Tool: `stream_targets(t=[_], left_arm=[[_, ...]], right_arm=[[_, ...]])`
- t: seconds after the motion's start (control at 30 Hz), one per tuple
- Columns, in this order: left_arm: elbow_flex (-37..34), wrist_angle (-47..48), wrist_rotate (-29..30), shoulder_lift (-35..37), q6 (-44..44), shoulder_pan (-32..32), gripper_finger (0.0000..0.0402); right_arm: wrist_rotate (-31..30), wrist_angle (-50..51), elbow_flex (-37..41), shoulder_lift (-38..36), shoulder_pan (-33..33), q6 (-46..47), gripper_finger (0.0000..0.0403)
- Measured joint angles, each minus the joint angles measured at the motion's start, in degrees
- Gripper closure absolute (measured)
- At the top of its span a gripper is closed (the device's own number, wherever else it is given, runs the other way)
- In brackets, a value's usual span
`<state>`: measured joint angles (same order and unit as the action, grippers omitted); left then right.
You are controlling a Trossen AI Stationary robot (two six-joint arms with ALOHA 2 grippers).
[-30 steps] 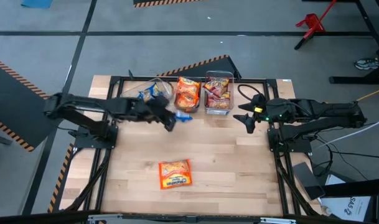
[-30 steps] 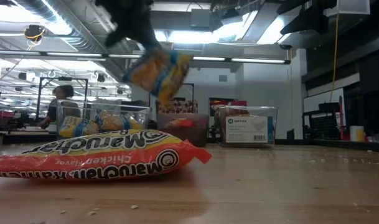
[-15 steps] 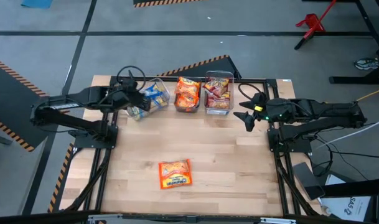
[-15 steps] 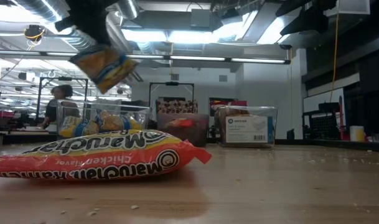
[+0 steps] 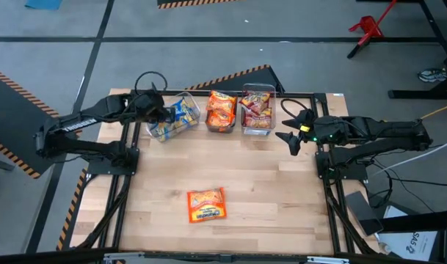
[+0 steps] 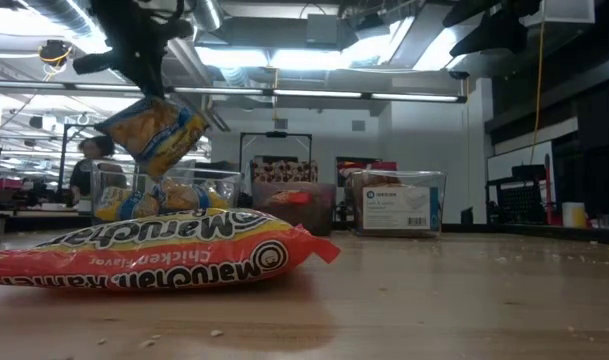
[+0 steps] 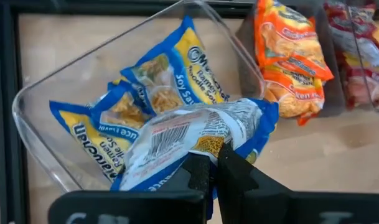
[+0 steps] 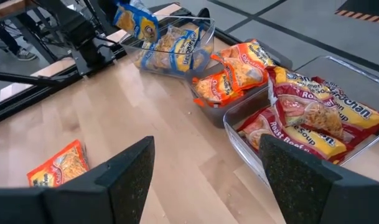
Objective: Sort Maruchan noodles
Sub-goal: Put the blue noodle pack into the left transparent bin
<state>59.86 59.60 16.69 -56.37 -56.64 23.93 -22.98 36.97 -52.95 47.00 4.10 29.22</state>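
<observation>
Along the far edge of the desk [image 5: 267,183] stand three clear bins in a row. The left bin [image 5: 180,121], nearest the far left corner and turned at an angle, holds blue-and-yellow packets [image 7: 177,78]. Directly above it the left gripper [image 7: 209,163] hangs with its fingers pinched shut on one blue-and-yellow packet [image 7: 195,134], barcode side up, which dangles over the bin's open mouth without touching the packets inside; the low view shows this packet [image 6: 156,133] held in the air. The middle bin [image 5: 222,126] holds orange packets [image 5: 222,108]. The right bin [image 5: 257,130] holds dark-red-and-yellow packets [image 8: 307,121]. One orange packet [image 5: 207,204] lies flat and alone on the bare wood toward the near edge, well apart from the bins. At the right edge of the desk the right gripper [image 5: 291,139] waits beside the right bin, its fingers [image 8: 124,174] spread wide and holding nothing.
</observation>
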Motion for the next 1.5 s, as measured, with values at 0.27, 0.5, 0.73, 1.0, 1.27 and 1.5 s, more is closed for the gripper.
stream_targets(t=[0.27,0.5,0.73,1.0,1.27,1.5], left_arm=[[-0.03,1.47,-13.82,1.34,1.70,14.91,0.0399],[-3.44,-0.63,-25.43,1.34,1.68,25.01,0.0399],[-10.74,-6.20,-37.41,1.30,-2.75,27.72,0.0399],[-10.64,-9.90,-35.79,1.32,-3.26,28.75,0.0399],[-9.73,-10.04,-43.90,3.45,-5.79,29.22,0.0399],[-7.37,-10.14,-38.05,8.25,-13.71,28.83,0.0399]], right_arm=[[0.02,0.02,0.00,0.00,0.00,-1.99,0.0125],[0.04,0.02,0.00,0.00,0.00,-2.74,0.0125],[0.59,0.11,0.00,0.00,0.00,-2.76,0.0125],[0.64,0.56,0.01,0.00,0.00,-4.01,0.0125],[0.66,0.80,0.07,0.00,0.00,-4.22,0.0125],[0.59,0.94,0.11,-0.01,0.00,-5.38,0.0125]])
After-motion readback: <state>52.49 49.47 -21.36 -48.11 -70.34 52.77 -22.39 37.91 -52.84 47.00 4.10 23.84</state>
